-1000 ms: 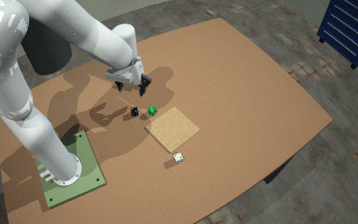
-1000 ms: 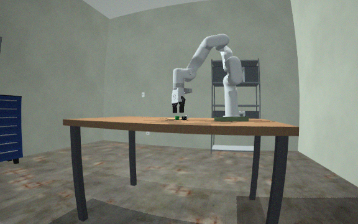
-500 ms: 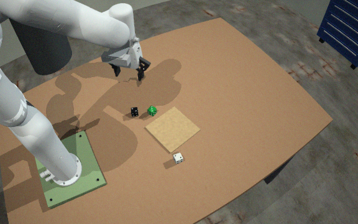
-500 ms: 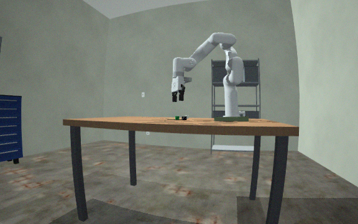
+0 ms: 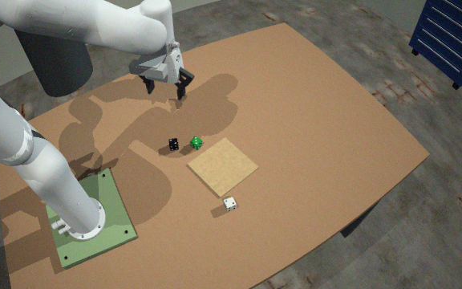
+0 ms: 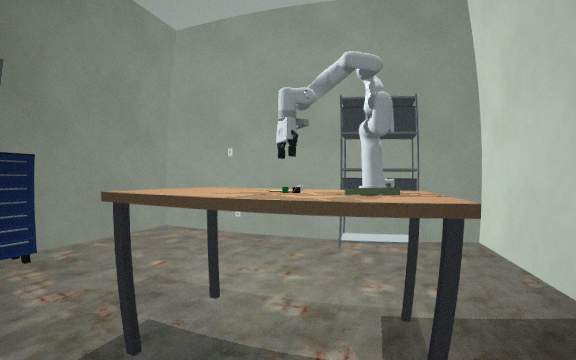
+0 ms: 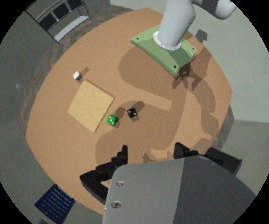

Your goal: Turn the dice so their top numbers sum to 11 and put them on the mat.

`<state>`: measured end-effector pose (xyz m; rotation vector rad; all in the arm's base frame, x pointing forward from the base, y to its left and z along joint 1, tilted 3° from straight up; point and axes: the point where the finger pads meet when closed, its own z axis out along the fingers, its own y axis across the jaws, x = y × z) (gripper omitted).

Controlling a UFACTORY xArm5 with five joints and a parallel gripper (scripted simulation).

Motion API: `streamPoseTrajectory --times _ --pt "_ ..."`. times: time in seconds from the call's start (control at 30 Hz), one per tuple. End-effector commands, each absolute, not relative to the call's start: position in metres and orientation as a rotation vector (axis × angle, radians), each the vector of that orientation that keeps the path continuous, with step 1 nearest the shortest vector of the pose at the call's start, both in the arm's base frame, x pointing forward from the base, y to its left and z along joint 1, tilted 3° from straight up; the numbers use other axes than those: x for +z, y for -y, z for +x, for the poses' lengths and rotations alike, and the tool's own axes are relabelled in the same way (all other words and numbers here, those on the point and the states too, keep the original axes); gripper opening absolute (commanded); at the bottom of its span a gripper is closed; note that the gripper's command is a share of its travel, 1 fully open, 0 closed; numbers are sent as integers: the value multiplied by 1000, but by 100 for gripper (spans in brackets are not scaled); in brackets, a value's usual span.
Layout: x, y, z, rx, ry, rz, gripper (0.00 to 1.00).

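Three dice off your mat (image 5: 223, 167) (image 7: 91, 106), the green die (image 5: 196, 143) (image 6: 285, 190) (image 7: 112, 120) and black die (image 5: 173, 144) (image 6: 296, 190) (image 7: 132, 113) near one side, the white die (image 5: 229, 204) (image 7: 77, 76) beside another, your gripper (image 5: 165, 95) (image 6: 287, 154) (image 7: 152, 152) above the table (image 5: 315, 120) (image 6: 288, 204) (image 7: 50, 135) (jaws wide apart).

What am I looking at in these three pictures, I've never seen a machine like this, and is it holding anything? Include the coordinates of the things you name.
It is one white robot arm (image 5: 50, 168) (image 6: 372, 150) (image 7: 177, 22), bolted to a green base plate (image 5: 112, 225) (image 6: 348, 191) (image 7: 150, 49) on a wooden table (image 5: 335, 140) (image 6: 178, 199) (image 7: 55, 100). One picture looks down from above, one looks from the side of the room, and the round one comes from the arm's wrist. The black-fingered gripper (image 5: 164, 95) (image 6: 287, 156) (image 7: 152, 152) is open, up in the air, holding nothing. On the table lies a square tan mat (image 5: 223, 167) (image 7: 90, 106). Three dice sit outside it: a black die (image 5: 173, 144) (image 6: 296, 190) (image 7: 131, 113) and a green die (image 5: 196, 143) (image 6: 285, 190) (image 7: 112, 120) near one side, and a white die (image 5: 229, 204) (image 7: 77, 76) off another.
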<state>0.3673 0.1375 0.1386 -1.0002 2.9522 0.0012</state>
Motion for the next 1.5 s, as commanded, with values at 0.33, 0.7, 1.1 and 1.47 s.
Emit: streamPoseTrajectory --times 0.33,0.7,1.1,1.47 --pt "138 -37 389 -3 -3073 -528 100" --pt "138 -37 389 -3 -3073 -528 100" --pt "133 -37 390 -6 -3016 -794 100" --pt "123 -36 390 -11 -2861 -1243 100"
